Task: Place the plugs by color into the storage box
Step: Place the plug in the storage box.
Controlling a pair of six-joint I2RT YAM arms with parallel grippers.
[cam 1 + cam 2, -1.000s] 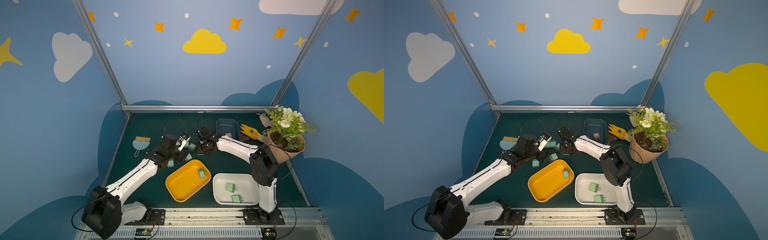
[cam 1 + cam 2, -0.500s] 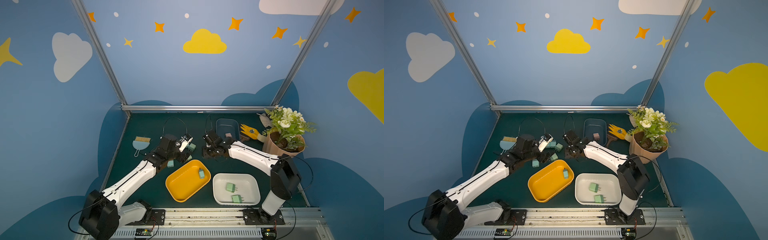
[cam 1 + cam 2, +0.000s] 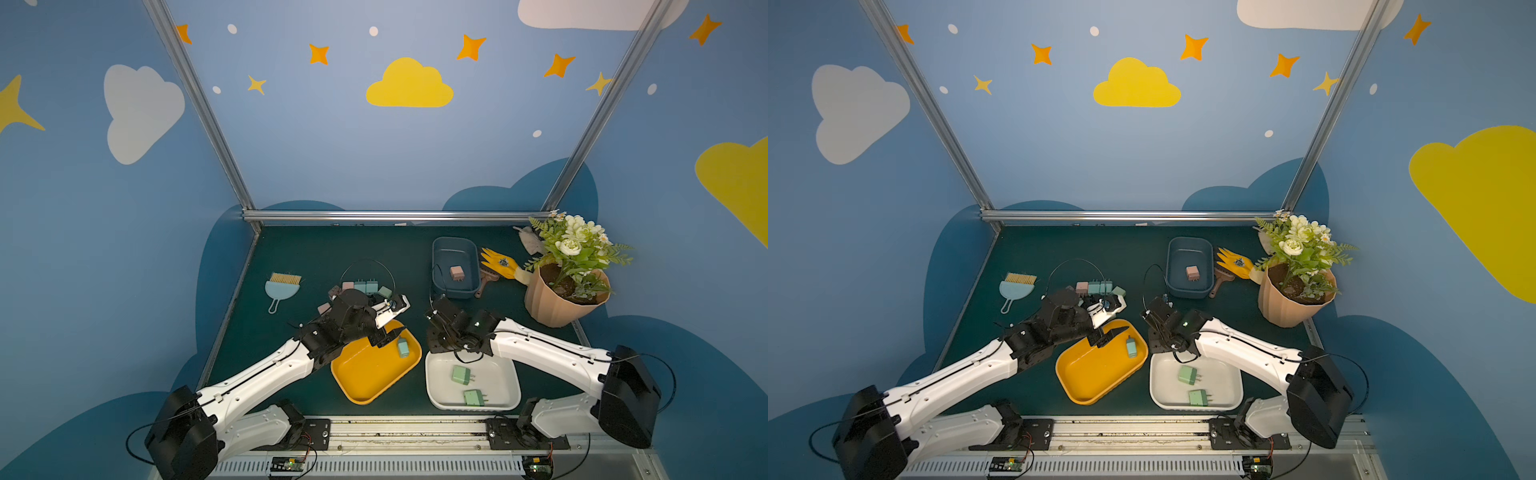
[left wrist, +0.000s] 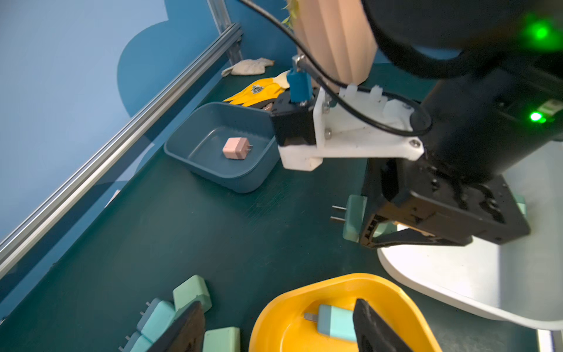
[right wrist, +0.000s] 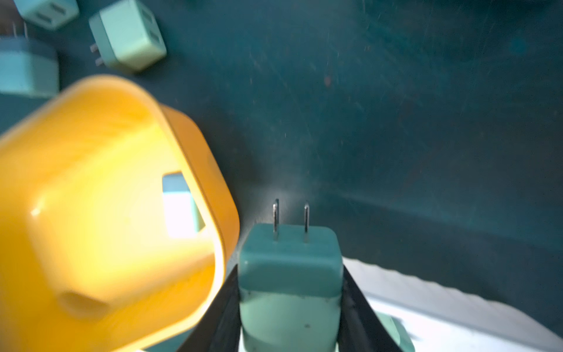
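White rectangular plastic tray [image 3: 500, 384] nearest, two mint-green cube plugs [image 3: 461, 375] inside. Right gripper [image 5: 290, 269] clenched on third mint-green plug [image 4: 353, 218] over tray's far rim, prongs pointing away from tray; short pull-back likely suffices. Left gripper [image 4: 277, 304] spread, empty, over yellow plastic tray [image 3: 365, 376] beside white tray. Loose pastel plugs [image 3: 360, 286], dark-blue plastic bin [image 3: 440, 259] beyond.

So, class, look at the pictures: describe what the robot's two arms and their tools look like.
The left arm and right arm have white tubular links joined by bulky black joint housings, with thin black cables looping alongside. The left tool and right tool are black with flat tapered fingers. A white bracket sits behind each, and a green light glows near the right wrist.
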